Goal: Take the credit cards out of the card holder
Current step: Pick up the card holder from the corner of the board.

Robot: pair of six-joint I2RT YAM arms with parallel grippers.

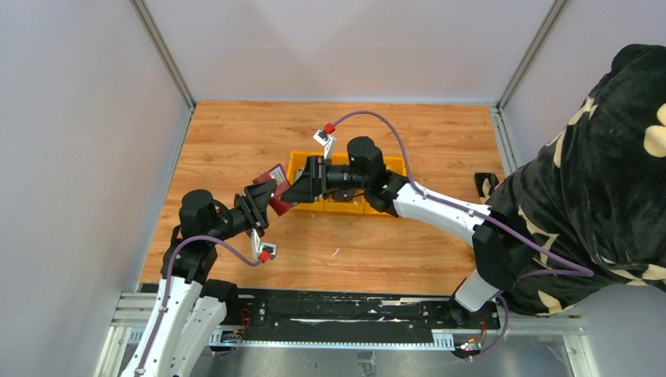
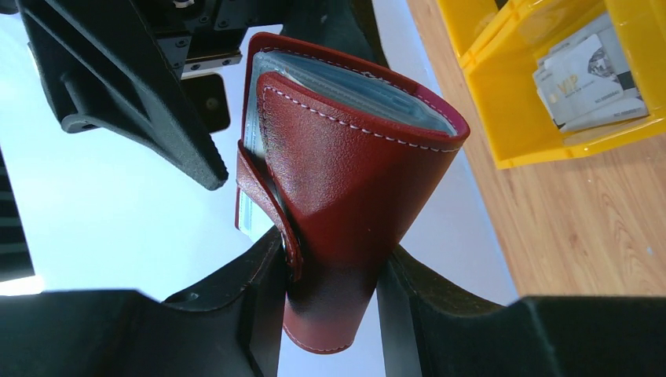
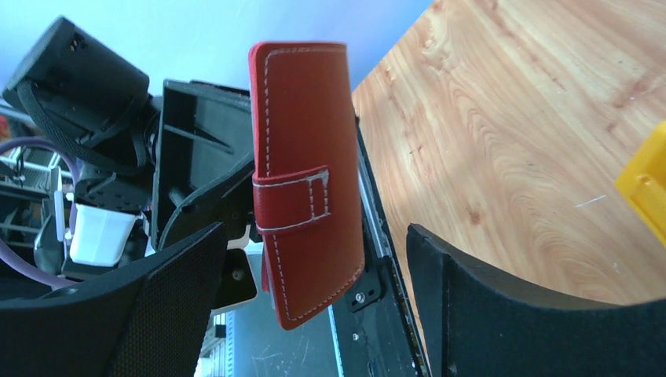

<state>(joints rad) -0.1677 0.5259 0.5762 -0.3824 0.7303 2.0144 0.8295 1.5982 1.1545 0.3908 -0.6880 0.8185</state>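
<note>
My left gripper (image 2: 330, 306) is shut on the lower end of the dark red card holder (image 2: 353, 173) and holds it up off the table. The holder's tab (image 3: 294, 200) lies strapped across its front. At the gaping top end thin grey-blue layers (image 2: 353, 82) show between the covers; I cannot tell credit cards from lining there. My right gripper (image 3: 314, 314) is open, one finger on each side of the holder (image 3: 306, 173), touching neither side. From above, both grippers meet at the holder (image 1: 275, 188) left of the table's middle.
A yellow bin (image 1: 393, 165) stands on the wooden table behind the right arm. One of its compartments holds pale printed cards (image 2: 585, 78). Its corner (image 3: 648, 184) shows at the right wrist view's edge. A person in dark patterned clothing (image 1: 605, 173) stands at the right.
</note>
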